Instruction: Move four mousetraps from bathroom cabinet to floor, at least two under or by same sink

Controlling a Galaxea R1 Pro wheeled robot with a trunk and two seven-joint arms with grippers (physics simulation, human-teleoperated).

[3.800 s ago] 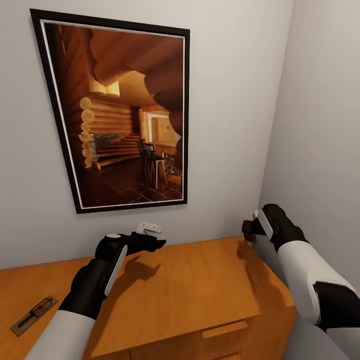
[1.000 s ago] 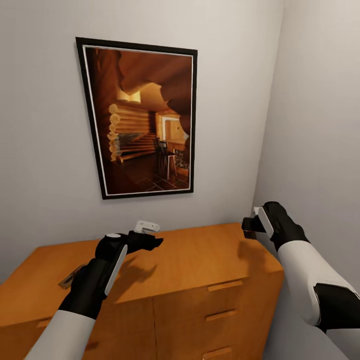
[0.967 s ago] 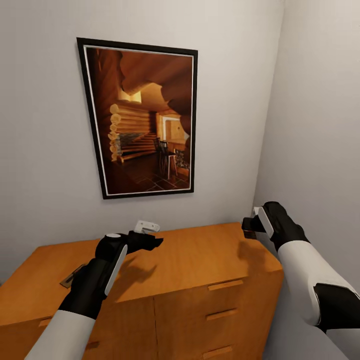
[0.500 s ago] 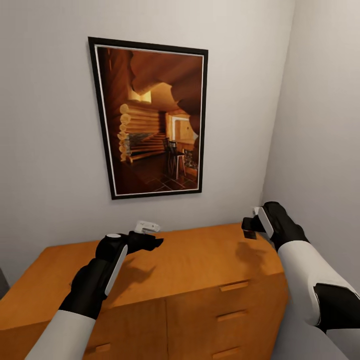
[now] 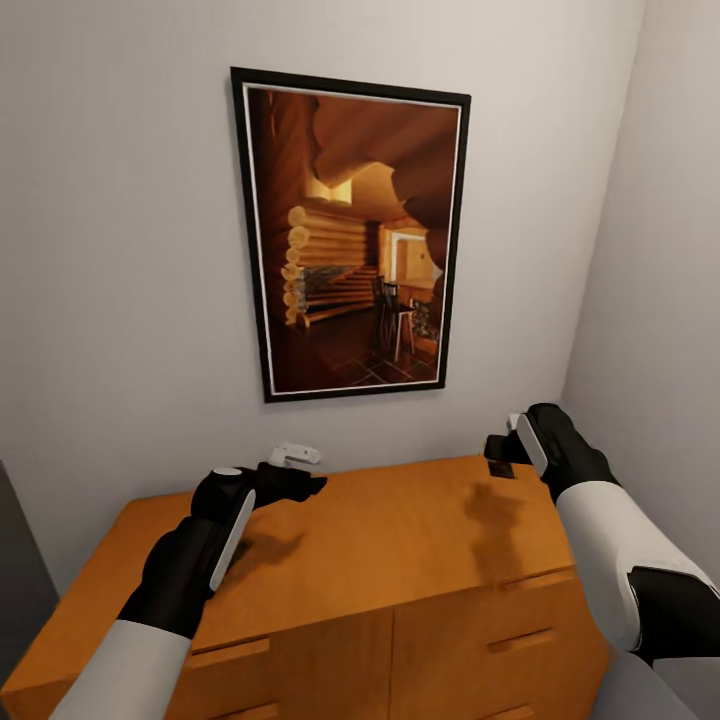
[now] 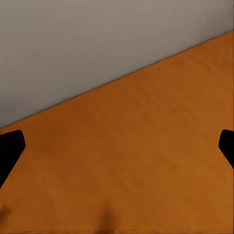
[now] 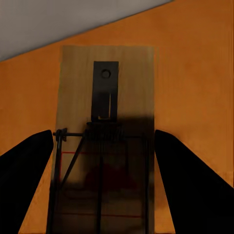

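The orange-brown cabinet [image 5: 400, 540] stands against the wall below me, its wooden top [image 6: 146, 161] under both arms. One mousetrap [image 7: 107, 87], a pale wooden board with dark wire and a dark metal plate, sits between the black fingers of my right gripper [image 7: 109, 183], which is shut on it. In the head view that gripper [image 5: 497, 450] hovers over the cabinet's back right corner with the mousetrap [image 5: 501, 469] hanging just below it. My left gripper [image 5: 305, 472] hangs open above the top near the wall, its fingertips [image 6: 9, 151] far apart and nothing between them.
A large framed picture [image 5: 355, 235] of a log-cabin room hangs on the grey wall above the cabinet. A side wall [image 5: 660, 300] closes in at the right. Drawer fronts with slim handles [image 5: 521, 580] face me. A dark gap [image 5: 20, 580] shows left of the cabinet.
The whole view has shifted, so the picture and cabinet now sit further right and the cabinet's left end shows. A mousetrap seen earlier on the top at left has dropped from sight. Both arms hold their pose.
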